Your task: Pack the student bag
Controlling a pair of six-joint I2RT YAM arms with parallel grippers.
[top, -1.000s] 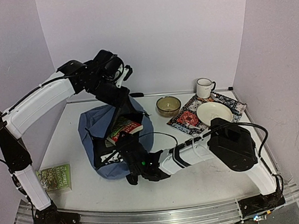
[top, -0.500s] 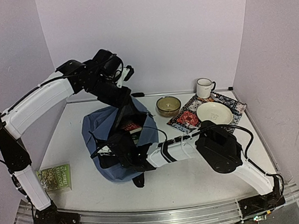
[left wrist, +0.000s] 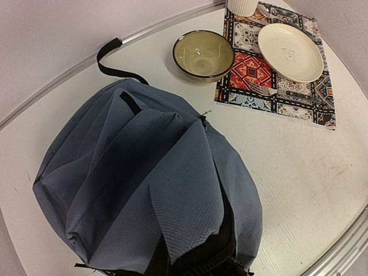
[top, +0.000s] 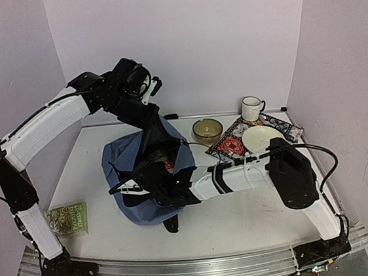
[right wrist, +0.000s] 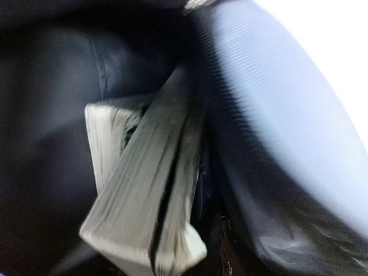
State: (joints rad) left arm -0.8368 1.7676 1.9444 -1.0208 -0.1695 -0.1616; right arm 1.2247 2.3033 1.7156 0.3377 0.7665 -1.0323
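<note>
Top view: student bag [top: 126,167] sits mid-table, btw the two arms. L gripper [top: 155,129] reaches down from above, fingers pressed together on a fold of the bag's top edge and holding it up in a peak. R gripper [top: 151,181] is buried in the bag's mouth; can't tell how its fingers stand. Green book [top: 66,219] lies well apart, near left. Bowl [top: 207,130], mug [top: 252,108] and plate [top: 263,139] are right of the bag.

L wrist: bag cloth rises in pleats to the bottom edge, where it's gathered; fingers mostly hidden by cloth.

R wrist: inside the bag. Dark lining at left, blue wall at right, paperbacks [right wrist: 144,195] leaning page-edges out, close ahead. Own fingers not seen.
</note>
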